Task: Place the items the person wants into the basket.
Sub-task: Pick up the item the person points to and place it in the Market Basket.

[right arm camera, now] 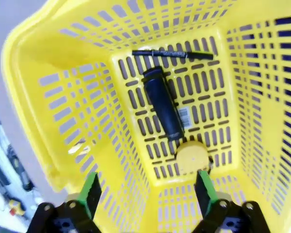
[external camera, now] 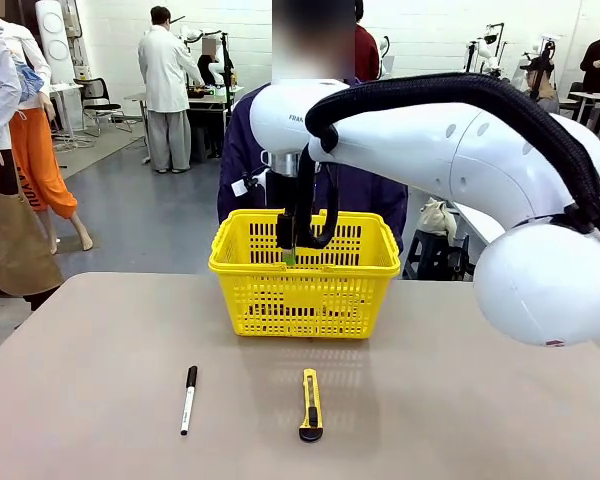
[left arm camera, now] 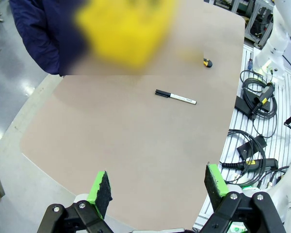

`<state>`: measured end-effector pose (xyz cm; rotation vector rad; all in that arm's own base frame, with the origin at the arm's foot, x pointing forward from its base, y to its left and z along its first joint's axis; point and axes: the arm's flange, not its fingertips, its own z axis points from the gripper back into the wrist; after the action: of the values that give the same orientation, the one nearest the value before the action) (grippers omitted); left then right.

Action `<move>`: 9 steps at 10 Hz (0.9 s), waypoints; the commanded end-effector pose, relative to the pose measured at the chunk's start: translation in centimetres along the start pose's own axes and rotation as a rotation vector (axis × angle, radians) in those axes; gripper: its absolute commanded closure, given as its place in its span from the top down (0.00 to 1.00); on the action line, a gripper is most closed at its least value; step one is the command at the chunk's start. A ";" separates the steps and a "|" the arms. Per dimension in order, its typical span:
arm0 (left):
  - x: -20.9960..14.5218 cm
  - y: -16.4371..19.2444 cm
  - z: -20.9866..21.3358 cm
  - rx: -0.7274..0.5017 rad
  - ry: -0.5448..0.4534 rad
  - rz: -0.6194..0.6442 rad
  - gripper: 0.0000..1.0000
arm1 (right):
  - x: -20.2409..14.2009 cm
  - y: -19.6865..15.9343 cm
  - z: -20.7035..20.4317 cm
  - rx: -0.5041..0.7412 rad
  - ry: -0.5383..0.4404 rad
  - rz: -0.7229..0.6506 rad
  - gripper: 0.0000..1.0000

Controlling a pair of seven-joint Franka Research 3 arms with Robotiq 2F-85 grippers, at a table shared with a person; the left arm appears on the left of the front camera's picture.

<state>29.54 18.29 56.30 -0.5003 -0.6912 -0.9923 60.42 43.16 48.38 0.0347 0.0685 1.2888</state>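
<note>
Right gripper over basket, fingers wide, empty; tape measure at 12 o'clock below fingertips; stapler beyond, lengthwise. Left gripper wide, empty.

basket at far middle of desk – person behind it | in basket: pen, stapler, tape measure | near side – marker left of utility knife

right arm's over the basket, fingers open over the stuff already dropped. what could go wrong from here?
1. The open right gripper sits at rim level over the bright yellow slotted plastic basket; a sideways retreat could catch the rim and drag it.
2. The round yellow tape measure lies well below its fingertips; going down and closing could re-grab it.
3. The white-barrelled black-capped marker and yellow-and-black utility knife remain on the table, so either might be picked wrongly.
</note>
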 end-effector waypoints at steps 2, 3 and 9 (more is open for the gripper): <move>-0.1 0.1 0.1 -0.001 -0.022 -0.024 1.00 | -7.7 5.3 5.8 -0.116 -0.016 -0.129 1.00; -0.1 0.1 0.1 -0.001 -0.022 -0.024 1.00 | -11.3 6.4 6.8 -0.110 -0.064 -0.144 1.00; -0.1 0.1 0.1 -0.001 -0.022 -0.024 1.00 | -28.5 10.7 7.0 -0.133 -0.213 -0.277 1.00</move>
<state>29.53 18.34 56.30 -0.4999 -0.6914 -0.9907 46.88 21.18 60.81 0.0225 -0.1244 1.0000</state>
